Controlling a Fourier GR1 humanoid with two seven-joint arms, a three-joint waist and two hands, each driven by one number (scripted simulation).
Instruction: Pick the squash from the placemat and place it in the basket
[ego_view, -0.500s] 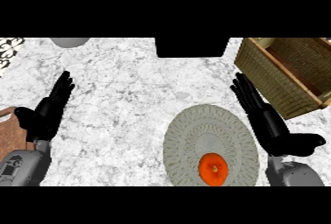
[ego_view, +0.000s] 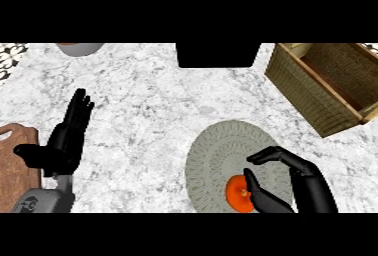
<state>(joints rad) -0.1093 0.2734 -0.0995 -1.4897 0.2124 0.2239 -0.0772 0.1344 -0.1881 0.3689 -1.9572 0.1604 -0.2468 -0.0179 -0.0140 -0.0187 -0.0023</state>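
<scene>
Right hand (ego_view: 295, 182) now curled beside squash (ego_view: 241, 194) — basket (ego_view: 325, 85) (unobstructed) beyond.

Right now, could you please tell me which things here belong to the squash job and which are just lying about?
Job: squash, round placemat, wicker basket, right hand curling beside the squash.

Lying about: wooden cutting board, grey bowl, black box, resting left hand.

Single head view, looking steeply down on the white-grey marbled stone counter (ego_view: 155, 115). Forearms entering from the lower edge. Woven wicker basket (ego_view: 310, 92) cut by the upper right edge, brown wooden board (ego_view: 13, 165) by the left.
</scene>
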